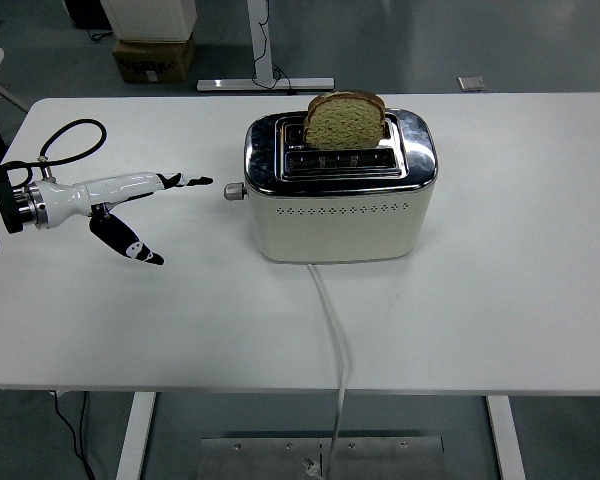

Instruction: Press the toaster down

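A cream and chrome toaster (pixel 340 200) stands mid-table with a slice of brown bread (pixel 345 120) sticking up from its far slot. Its lever knob (pixel 234 191) juts out of the left end, in the raised position. My left hand (pixel 170 205) comes in from the left at knob height. Its white fingers are stretched out toward the knob, the tips (pixel 202 181) a short gap to its left, and the thumb (pixel 130 243) hangs down apart. The hand holds nothing. The right arm is out of view.
The toaster's white cord (pixel 332 330) runs from its front over the near table edge. A black cable loop (pixel 65 140) lies behind my left wrist. A cardboard box (pixel 152 58) and a desk leg stand on the floor beyond the table.
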`<state>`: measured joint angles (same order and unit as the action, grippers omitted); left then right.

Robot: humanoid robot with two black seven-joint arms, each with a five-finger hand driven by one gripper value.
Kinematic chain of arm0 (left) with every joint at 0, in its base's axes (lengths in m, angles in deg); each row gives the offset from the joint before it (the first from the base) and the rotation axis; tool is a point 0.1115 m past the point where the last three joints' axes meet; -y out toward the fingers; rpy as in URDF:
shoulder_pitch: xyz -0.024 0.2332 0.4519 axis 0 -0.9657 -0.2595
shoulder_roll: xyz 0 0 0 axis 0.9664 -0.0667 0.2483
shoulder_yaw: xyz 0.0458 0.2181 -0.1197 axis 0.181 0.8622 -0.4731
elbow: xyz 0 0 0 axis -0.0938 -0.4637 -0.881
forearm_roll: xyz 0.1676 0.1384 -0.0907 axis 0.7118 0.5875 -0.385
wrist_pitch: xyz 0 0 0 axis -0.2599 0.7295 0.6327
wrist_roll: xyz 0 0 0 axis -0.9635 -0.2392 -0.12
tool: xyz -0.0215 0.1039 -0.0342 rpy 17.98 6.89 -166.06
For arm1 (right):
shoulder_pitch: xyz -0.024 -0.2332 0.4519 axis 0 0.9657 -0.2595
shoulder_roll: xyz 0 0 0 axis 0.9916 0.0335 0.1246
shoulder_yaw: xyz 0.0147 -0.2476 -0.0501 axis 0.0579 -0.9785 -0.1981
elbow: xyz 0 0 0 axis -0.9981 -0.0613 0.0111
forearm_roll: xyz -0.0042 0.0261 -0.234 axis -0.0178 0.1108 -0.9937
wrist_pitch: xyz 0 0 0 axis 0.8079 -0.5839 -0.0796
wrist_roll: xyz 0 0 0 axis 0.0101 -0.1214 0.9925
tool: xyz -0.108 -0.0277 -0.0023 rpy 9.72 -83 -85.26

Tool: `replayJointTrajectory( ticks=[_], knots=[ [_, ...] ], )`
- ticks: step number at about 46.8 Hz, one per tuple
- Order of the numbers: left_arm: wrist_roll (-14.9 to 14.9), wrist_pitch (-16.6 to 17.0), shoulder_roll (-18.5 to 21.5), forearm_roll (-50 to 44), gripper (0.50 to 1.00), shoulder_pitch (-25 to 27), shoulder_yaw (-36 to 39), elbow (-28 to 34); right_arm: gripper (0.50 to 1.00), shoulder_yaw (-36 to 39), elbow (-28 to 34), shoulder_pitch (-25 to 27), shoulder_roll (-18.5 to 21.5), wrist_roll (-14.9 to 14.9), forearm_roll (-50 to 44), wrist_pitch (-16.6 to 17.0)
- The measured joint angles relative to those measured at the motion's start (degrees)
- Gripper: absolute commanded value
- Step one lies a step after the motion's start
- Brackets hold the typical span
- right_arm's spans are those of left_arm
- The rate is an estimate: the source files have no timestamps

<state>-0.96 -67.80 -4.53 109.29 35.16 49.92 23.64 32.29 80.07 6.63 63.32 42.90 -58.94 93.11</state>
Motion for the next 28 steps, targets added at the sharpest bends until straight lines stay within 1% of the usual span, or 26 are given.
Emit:
replayJointTrajectory(
  ticks=[5, 28],
  knots=[
    [0.05, 0.00, -0.95, -0.06, 1.000, -0.04, 0.00, -0.07, 0.998, 0.00, -0.01, 0.03, 0.00, 0.00, 0.00, 0.00],
    [0.35, 0.10, -1.98, -0.80, 1.000, -0.99, 0.01, -0.53, 1.000, 0.00, -0.02, 0.03, 0.00, 0.00, 0.00, 0.00]
  ],
)
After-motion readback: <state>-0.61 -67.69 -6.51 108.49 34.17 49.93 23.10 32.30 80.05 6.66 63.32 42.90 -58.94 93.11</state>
